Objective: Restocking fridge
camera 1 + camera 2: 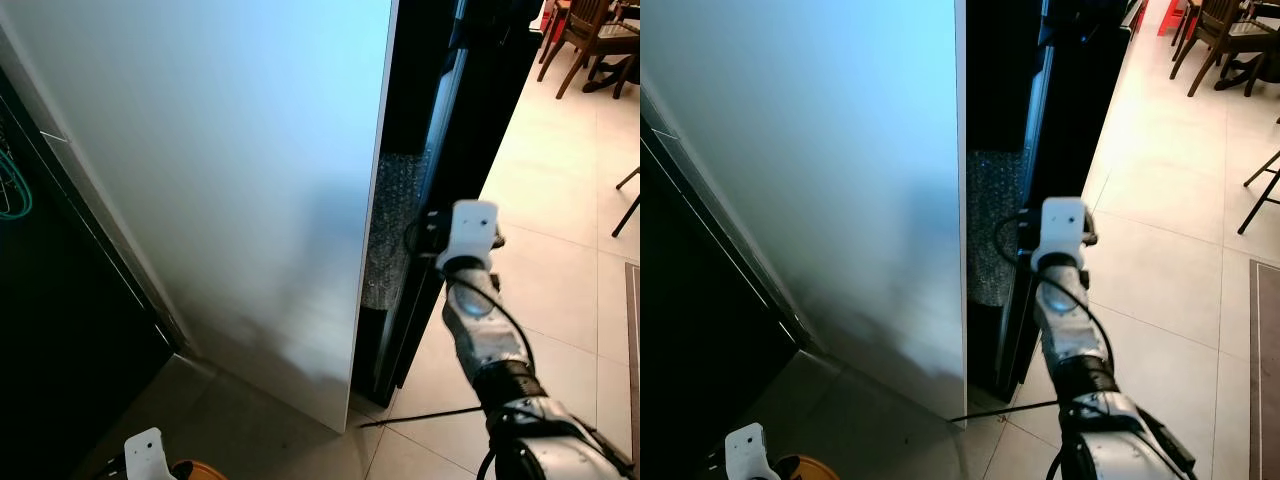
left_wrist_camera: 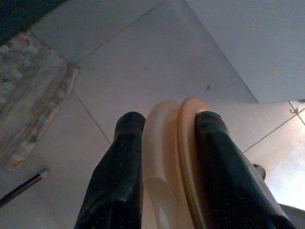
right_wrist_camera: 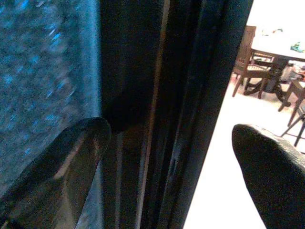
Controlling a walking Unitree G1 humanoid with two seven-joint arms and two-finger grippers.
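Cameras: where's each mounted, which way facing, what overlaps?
Eye views: head, looking down at the white fridge door and the right hand by the dark door edge.
Left wrist: faces the floor tiles; left hand clamps a tan object.
Right wrist: open fingers straddle the dark door edge.
Shared: door edge, dining chairs.

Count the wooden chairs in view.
1 for certain: a chair at the dining table past the fridge door. Dark legs nearer the robot may belong to another seat; more may be hidden.
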